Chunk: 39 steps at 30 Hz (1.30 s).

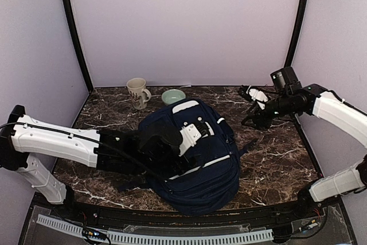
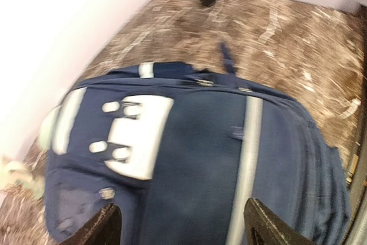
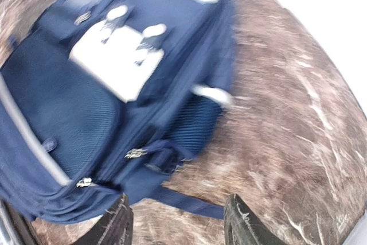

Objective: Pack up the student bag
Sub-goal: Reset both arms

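— Nearest the lens sat the arm bases at the near edge, and just beyond them the navy backpack (image 1: 192, 162). Where did it lie?

— Flat on the marble worktop (image 1: 275, 159), front panel up, close to the near edge and about midway across. Every zip I could make out looked closed, in the wrist views as well.

— And the pincers?

— The left gripper (image 1: 163, 139) hovered over the bag's left side, fingers spread with nothing between them. The right gripper (image 1: 252, 97) was raised near the far right corner, well apart from the bag, also released and empty.

— Anything to pack?

— Only a mug (image 1: 137, 93) and a small green bowl (image 1: 173, 96) near the far edge, just behind the bag; no books or pens showed.

— So which step was in hand?

— Hard to settle. A shut bag with free arms fitted either a bag awaiting opening or one already filled and closed. I would judge its contents before any move.
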Available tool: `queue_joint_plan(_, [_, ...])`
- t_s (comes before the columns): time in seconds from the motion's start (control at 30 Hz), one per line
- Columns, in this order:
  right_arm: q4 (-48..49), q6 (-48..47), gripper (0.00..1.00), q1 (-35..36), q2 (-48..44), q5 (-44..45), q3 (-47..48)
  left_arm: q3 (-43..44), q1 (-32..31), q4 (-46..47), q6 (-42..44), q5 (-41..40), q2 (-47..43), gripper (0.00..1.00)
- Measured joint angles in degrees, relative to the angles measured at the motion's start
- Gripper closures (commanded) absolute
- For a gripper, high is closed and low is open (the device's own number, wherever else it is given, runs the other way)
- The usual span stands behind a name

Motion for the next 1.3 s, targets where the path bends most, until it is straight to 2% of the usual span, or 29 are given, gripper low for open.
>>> queue_joint_plan(0.1, [2.71, 2.82, 0.41, -4.52, -1.31, 0.28, 0.02, -0.44, 4.04, -2.21, -0.39, -2.16, -4.13, 0.2])
queue_joint_plan(0.2, [5.44, 6.95, 0.35, -10.12, -1.42, -0.68, 0.07, -1.27, 8.17, -4.61, 0.17, -5.2, -8.04, 0.11])
queue_joint_plan(0.37, [10.56, 13.29, 0.11, -15.67, -3.76, -1.11, -0.13, -3.69, 12.87, -7.19, 2.73, -9.44, -16.13, 0.02])
queue_joint_plan(0.4, [11.43, 14.64, 0.03, -16.0, -4.55, -0.76, -0.22, -4.31, 14.1, -7.43, 3.13, -9.73, -18.38, 0.01])
queue_joint_plan(0.43, [12.74, 15.69, 0.0, -16.35, -5.55, -0.15, -0.42, -4.87, 15.72, -7.65, 3.43, -9.9, -20.72, 0.01])
queue_joint_plan(0.63, [17.79, 20.52, 0.0, -17.33, -9.66, 5.14, -0.92, -6.27, 29.64, -8.17, 2.16, -8.33, -31.06, 0.01])
queue_joint_plan(0.83, [23.65, 26.67, 0.0, -17.46, -11.02, 10.69, -5.35, -8.81, 47.19, -8.33, -4.87, -1.33, -29.38, 0.01])
queue_joint_plan(1.03, [27.47, 28.39, 0.0, -18.32, -11.69, 11.8, -11.1, -18.93, 49.24, -4.59, -6.69, 3.74, -28.48, 0.01])
queue_joint_plan(1.3, [29.35, 29.46, 0.0, -22.34, -11.69, 9.9, -11.69, -22.93, 49.88, -0.09, -7.87, 3.58, -37.27, 0.01])
